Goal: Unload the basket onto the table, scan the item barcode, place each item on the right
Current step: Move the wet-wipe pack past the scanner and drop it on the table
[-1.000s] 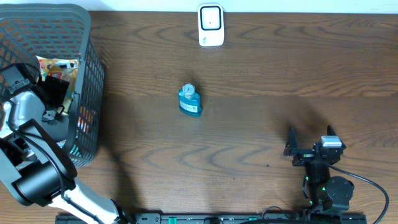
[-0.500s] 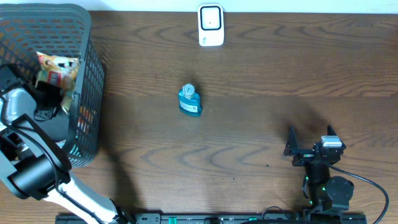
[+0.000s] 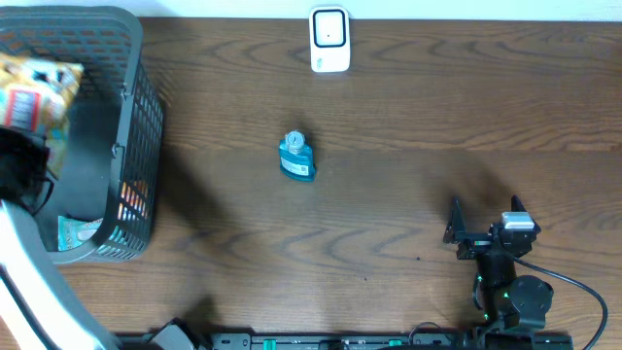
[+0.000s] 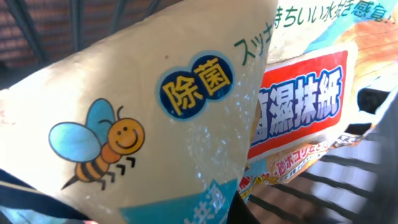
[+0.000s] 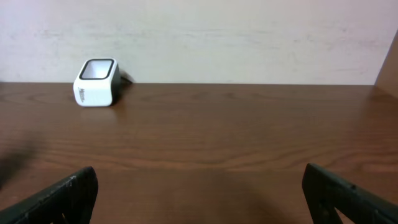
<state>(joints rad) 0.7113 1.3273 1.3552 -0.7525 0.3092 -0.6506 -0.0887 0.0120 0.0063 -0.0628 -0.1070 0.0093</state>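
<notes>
Ann: Lifted out of the basket (image 3: 131,107) since a second ago, the pack (image 3: 34,87) now shows large and blurred at the far left edge of the overhead view, above the basket's left side.

Ben: What holds it?

Ann: The left end effector (image 3: 21,156), a dark shape just below the pack. Its fingers are hidden, but it is closed. The pack has risen with it, so it grips the pack.

Ben: What does the left wrist view show?

Ann: The pack fills it: a cream wrapper with a cartoon bee, Japanese lettering and a red band with white characters. Dark basket bars show behind.

Ben: Where is the scanner?

Ann: The scanner (image 3: 329,41), white with a dark window, stands at the far edge of the tabletop (image 3: 408,126), about mid-width and well apart from the pack. A blue bottle (image 3: 296,157) sits near the middle of the tabletop. Neither has moved.

Ben: And the right side?

Ann: The right end effector (image 3: 484,222) rests at the near right where it was, fingers spread wide and holding nothing. Its wrist view looks across the wood to the scanner.
</notes>
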